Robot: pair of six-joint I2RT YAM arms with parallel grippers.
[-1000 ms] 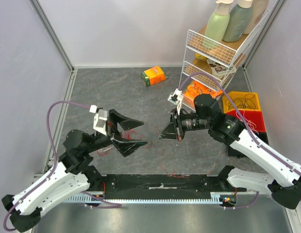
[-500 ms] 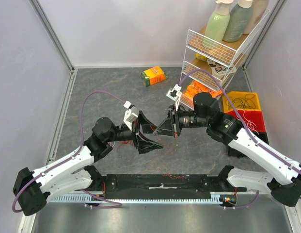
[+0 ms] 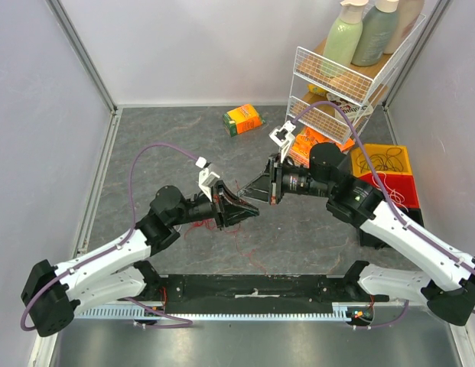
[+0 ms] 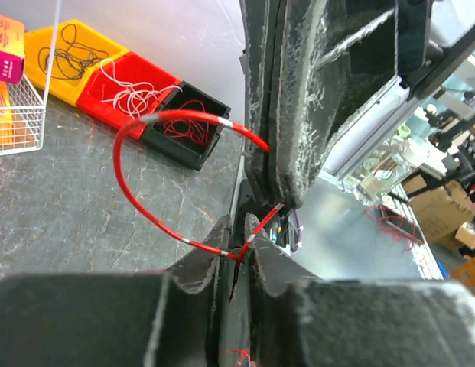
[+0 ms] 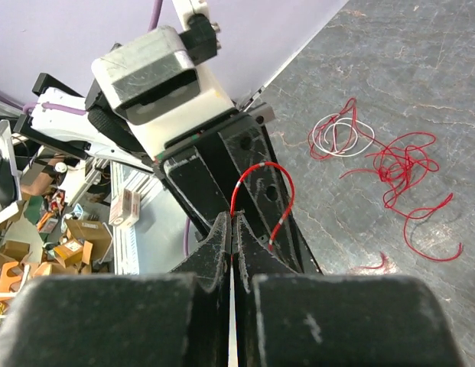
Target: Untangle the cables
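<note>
A short red cable [image 4: 205, 247] with silver bands arcs between both grippers above the table. In the left wrist view my left gripper [image 4: 237, 217] is shut on one end of it. The other end runs into my right gripper [image 5: 232, 214], whose jaws are pressed together on it; the loop [image 5: 291, 195] curls over them. Seen from above, the left gripper [image 3: 255, 212] and right gripper [image 3: 249, 197] meet tip to tip at mid-table. More cables lie loose on the table: a red tangle [image 5: 398, 164] and white loops [image 5: 340, 136].
At the right edge stand a yellow bin [image 3: 398, 151] with black cables, a red bin [image 3: 409, 189] with white ones and a black bin [image 4: 183, 149] with red ones. A wire rack [image 3: 329, 84] of bottles and an orange box [image 3: 243, 119] stand at the back.
My left arm reached right toward the right gripper with its jaws wide, then they came together on the red cable. The right gripper shifted slightly toward the back.
</note>
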